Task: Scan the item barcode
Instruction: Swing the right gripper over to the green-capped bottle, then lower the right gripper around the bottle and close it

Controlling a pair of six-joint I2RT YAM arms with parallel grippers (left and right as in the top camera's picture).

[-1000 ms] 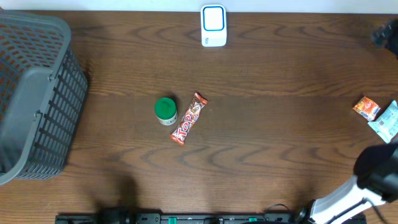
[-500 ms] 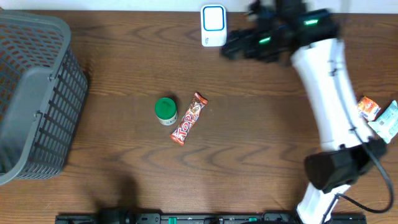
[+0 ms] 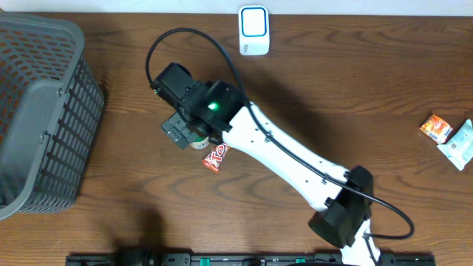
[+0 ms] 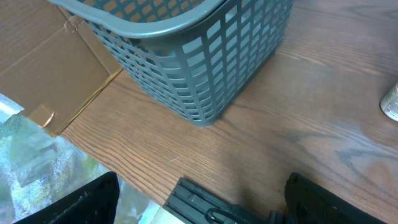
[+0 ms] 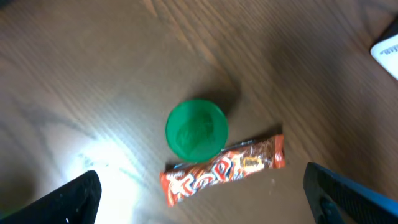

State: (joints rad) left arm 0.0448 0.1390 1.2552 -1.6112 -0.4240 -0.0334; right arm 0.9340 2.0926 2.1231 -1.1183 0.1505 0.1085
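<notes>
The right pincer, released wide, is swinging from the 12 o'clock scanner down over the can, probably preparing a pick.

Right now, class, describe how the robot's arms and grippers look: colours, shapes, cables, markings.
The right arm has white links with black joints, a looping black cable and a green light near the wrist. The right gripper is black. Of the left gripper only dark blocky fingers show.

You see green-lidded can upright on wood table, red candy bar just beside it, right gripper spread wide.
</notes>
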